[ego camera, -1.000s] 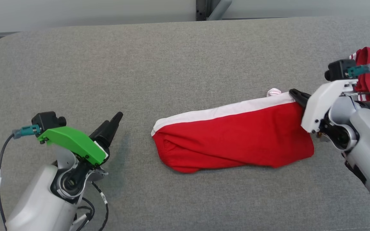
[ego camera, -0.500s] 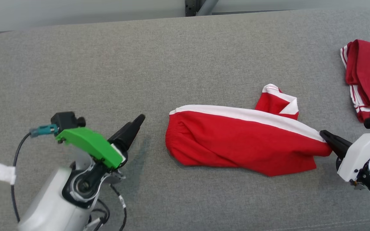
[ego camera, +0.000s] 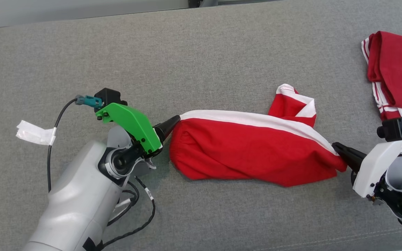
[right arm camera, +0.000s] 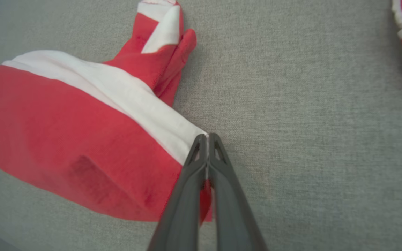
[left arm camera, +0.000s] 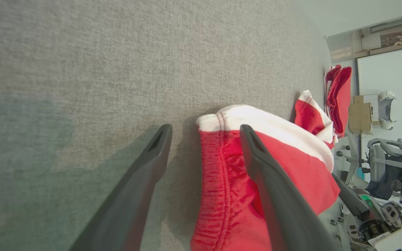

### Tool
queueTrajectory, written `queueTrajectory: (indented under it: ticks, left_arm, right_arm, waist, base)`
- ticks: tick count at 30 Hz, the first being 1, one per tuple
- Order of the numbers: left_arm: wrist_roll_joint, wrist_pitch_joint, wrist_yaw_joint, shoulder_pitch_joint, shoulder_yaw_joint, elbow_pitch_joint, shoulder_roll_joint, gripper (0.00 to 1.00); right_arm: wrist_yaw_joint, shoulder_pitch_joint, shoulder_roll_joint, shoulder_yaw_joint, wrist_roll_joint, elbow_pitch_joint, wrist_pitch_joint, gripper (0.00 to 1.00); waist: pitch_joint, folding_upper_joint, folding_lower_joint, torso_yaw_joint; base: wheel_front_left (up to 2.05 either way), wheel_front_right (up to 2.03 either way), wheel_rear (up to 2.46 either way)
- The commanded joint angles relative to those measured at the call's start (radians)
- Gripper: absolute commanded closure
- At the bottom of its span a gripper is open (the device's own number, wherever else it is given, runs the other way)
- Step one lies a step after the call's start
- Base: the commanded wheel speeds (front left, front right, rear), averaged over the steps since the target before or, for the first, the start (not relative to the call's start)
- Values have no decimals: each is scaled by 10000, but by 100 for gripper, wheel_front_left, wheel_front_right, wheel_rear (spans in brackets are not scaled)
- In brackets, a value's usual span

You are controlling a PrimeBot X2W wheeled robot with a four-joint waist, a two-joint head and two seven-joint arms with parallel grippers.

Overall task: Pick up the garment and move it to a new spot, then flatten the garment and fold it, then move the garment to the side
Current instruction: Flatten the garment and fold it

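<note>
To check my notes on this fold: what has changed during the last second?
The left gripper, open, has come across to the waistband end of the red garment; its fingers now straddle that edge, not yet closed. A red and white flap now shows behind the garment. The right gripper stays shut on the opposite corner; the second red garment stays at the far right.

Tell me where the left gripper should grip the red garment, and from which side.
On the red garment, the gathered left edge at the white-striped corner, approached from the left. That edge stands inside the open left gripper; the right gripper pinches the opposite end.
</note>
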Motion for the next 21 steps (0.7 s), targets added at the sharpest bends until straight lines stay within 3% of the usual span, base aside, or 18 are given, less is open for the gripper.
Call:
queueTrajectory:
  ticks: [1, 9, 11, 15, 19, 21]
  left_arm:
    - [-9, 14, -127, -217, 6, 246, -63, 0]
    - [-239, -37, -698, -673, 89, 1651, -506, 13]
    - [-294, -22, -817, -772, 81, 1931, -620, 22]
    - [-352, -47, -1066, -956, 53, 2355, -799, 52]
    - [-476, -56, -1234, -1032, 100, 2590, -918, 60]
    - [-609, -151, -1345, -1073, 157, 2672, -1004, 74]
  right_arm:
    - [-5, 70, 52, -77, -109, -24, 75, 100]
    - [-5, 322, 211, -375, -323, -155, 365, 100]
    - [-5, 341, 232, -437, -377, -193, 452, 100]
    - [-5, 353, 258, -570, -508, -261, 569, 100]
    - [-5, 374, 320, -640, -588, -306, 658, 100]
    - [-5, 382, 361, -677, -639, -327, 719, 100]
  waist:
    - [10, -1, -1, -60]
    - [41, -1, -1, -131]
    - [48, -1, -1, -128]
    - [60, -1, -1, -117]
    - [50, -1, -1, -117]
    - [44, -1, -1, -131]
  base:
    - [0, 0, 0]
    - [0, 0, 0]
    - [0, 0, 0]
    - [0, 0, 0]
    - [0, 0, 0]
    - [0, 0, 0]
